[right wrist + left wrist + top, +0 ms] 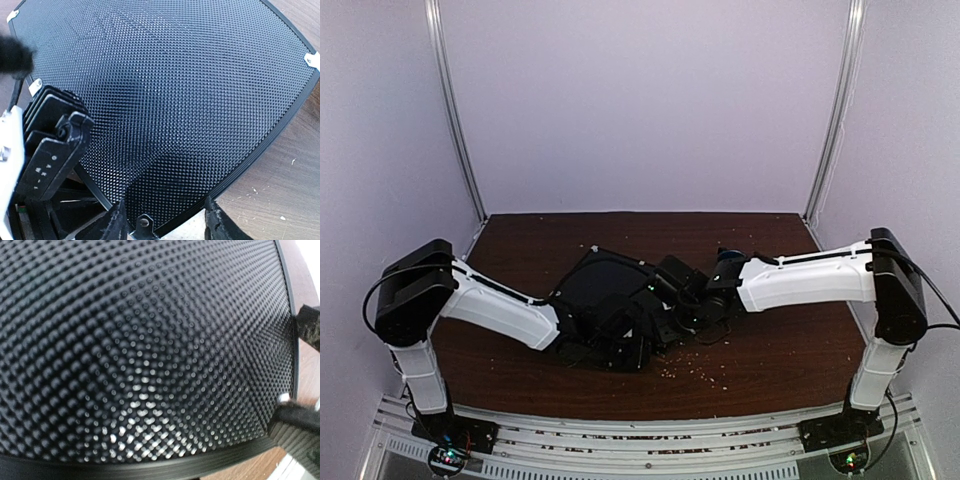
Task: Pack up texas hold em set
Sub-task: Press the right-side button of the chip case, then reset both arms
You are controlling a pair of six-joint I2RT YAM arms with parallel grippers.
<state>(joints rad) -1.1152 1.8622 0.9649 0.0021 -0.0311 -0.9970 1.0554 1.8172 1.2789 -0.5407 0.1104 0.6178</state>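
Right gripper (166,224) jaws stand apart, straddling the rim of the black case (175,100). Left gripper (301,374) sits at the case's edge, its fingers (295,427) dark and blurred; cannot tell if they clamp it. Case lies mid-table (520,385), lid up, bumpy side facing both wrist cameras. Pale specks (705,372) are scattered toward the front edge.
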